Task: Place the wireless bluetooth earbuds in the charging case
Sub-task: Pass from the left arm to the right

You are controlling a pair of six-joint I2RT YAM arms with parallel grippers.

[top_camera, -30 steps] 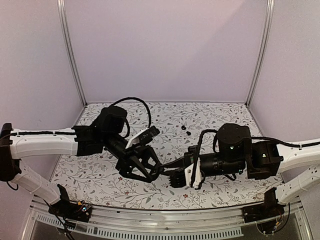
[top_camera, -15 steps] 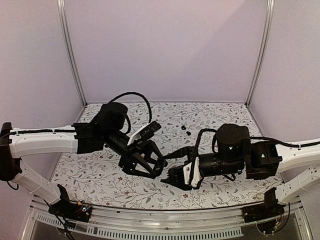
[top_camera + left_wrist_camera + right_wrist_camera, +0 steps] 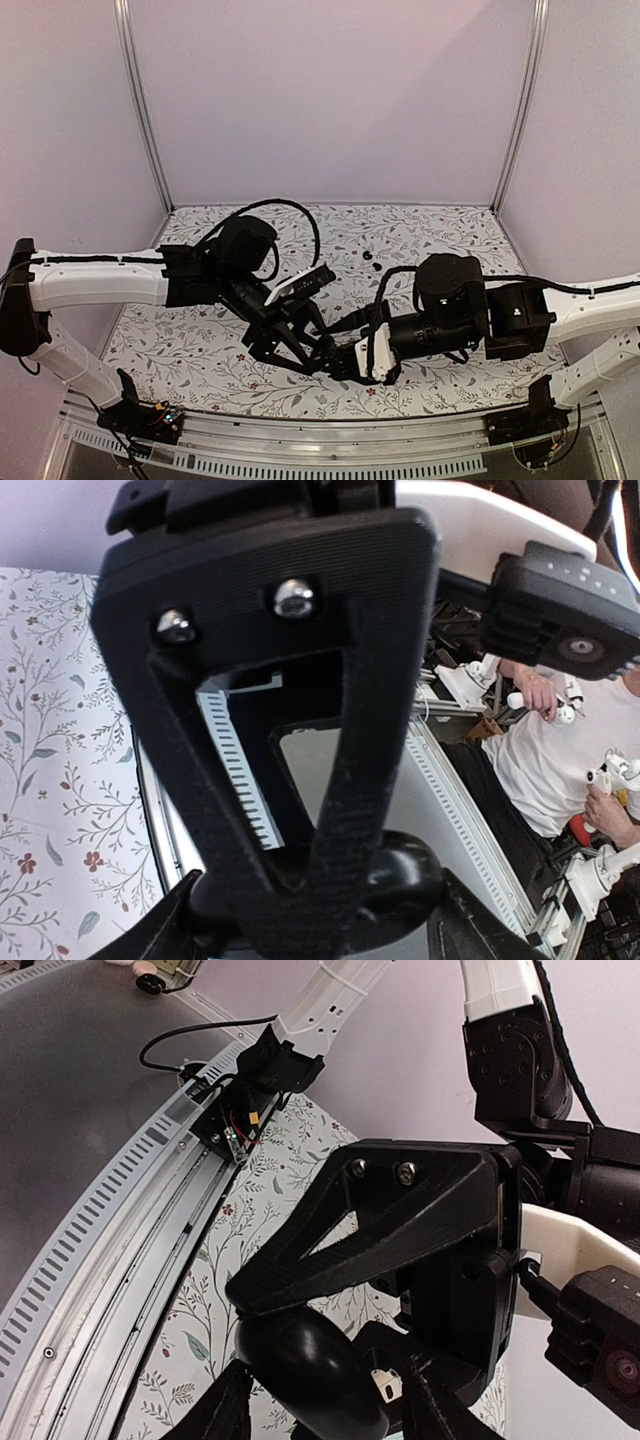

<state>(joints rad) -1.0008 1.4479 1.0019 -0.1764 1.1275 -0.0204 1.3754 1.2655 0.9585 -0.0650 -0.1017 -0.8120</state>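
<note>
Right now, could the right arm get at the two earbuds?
Probably yes: the earbuds lie bare on the table just beyond the right pincer, nothing covering them, though that pincer sits against the black case now.

Floral-print table cover (image 3: 452, 232), slotted metal rail (image 3: 330, 434) — white-shirted person (image 3: 562, 752) beyond

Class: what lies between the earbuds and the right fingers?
In the top view, bare tabletop from the earbuds to the right fingers.

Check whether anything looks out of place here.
Nothing spilled or damaged. The earbuds lie loose toward the back, well apart from the case up front, which is where they belong.
</note>
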